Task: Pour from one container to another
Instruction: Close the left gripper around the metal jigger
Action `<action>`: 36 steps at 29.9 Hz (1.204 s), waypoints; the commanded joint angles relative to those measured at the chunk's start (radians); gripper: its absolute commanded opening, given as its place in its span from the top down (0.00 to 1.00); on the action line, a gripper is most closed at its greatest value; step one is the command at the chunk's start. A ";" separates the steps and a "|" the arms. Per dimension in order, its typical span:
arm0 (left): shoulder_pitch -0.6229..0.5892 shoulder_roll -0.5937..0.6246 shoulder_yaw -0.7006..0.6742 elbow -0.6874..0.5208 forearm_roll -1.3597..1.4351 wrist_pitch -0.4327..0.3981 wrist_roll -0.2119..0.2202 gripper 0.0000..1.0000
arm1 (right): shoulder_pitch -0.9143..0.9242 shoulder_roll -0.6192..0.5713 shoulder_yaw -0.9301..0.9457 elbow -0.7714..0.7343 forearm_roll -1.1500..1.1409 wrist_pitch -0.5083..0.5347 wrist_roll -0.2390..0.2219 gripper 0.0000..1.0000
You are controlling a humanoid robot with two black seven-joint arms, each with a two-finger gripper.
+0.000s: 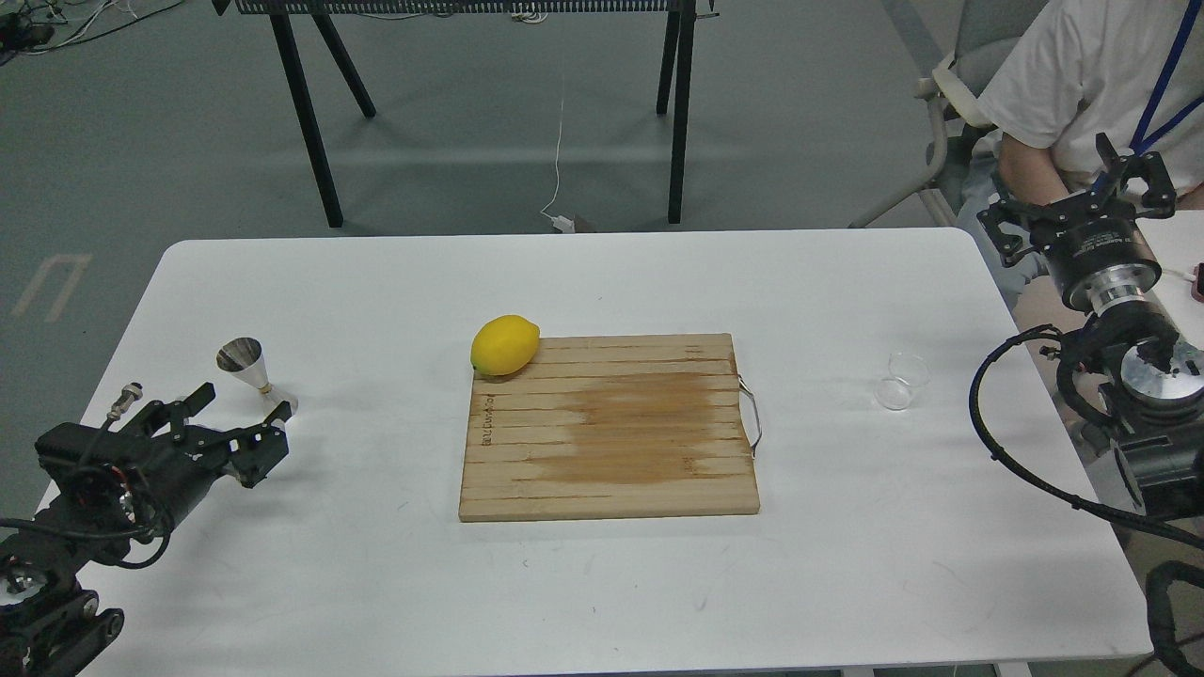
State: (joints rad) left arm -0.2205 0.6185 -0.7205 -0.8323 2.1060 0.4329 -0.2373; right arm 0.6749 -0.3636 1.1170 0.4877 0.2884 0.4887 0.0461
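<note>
My left fingers (230,414) hang low over the near-left part of the white desk (602,583), spread apart with nothing between them. The steel jigger (246,364) stands upright on the desk just beyond and slightly right of them, its open upper cone facing up and its lower cone partly hidden behind my finger tips; I cannot tell whether a finger touches it.

My right fingers (1082,193) are raised at the far-right edge of the desk, out past its corner, parted and holding nothing. They sit well apart from the small clear cup (901,381), which rests on the desk's right side, between the wooden cutting board (609,428) and my right arm. The cup appears upright, its round rim facing up, though its clear walls make its exact pose hard to read, and I cannot tell whether anything is in it.

The cutting board lies flat in the middle of the desk, a thin wire handle on its right edge and a darker patch across its centre. A yellow lemon (504,345) sits at the board's far-left corner, overlapping its edge.

Beyond the desk's right corner a person in a white shirt (1082,85) sits on a chair, and black desk legs (310,113) stand on the grey floor behind.
</note>
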 commanded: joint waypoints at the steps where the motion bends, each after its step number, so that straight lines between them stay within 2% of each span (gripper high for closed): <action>1: -0.042 -0.039 0.003 0.062 -0.014 -0.002 -0.005 0.05 | 0.000 0.000 0.004 0.000 0.000 0.000 0.000 0.00; 6: -0.076 -0.083 0.006 0.159 -0.050 0.000 -0.014 0.06 | -0.001 0.003 0.010 0.000 0.002 0.000 0.001 0.00; 13: -0.082 -0.111 0.006 0.176 -0.050 -0.005 -0.017 0.13 | -0.001 0.000 0.009 -0.001 0.002 0.000 0.001 0.00; 18: -0.115 -0.143 0.007 0.249 -0.049 -0.003 -0.019 0.19 | -0.001 0.000 0.009 -0.003 0.002 0.000 0.000 0.00; 32: -0.188 -0.201 0.007 0.344 -0.049 -0.003 -0.019 0.28 | 0.000 0.005 -0.002 -0.001 0.000 0.000 0.001 0.00; 36: -0.192 -0.203 0.050 0.346 -0.050 0.000 -0.019 0.39 | 0.000 0.005 -0.002 -0.001 0.000 0.000 0.001 0.00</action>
State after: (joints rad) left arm -0.4096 0.4167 -0.7034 -0.4886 2.0566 0.4290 -0.2562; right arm 0.6741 -0.3590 1.1154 0.4861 0.2883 0.4887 0.0473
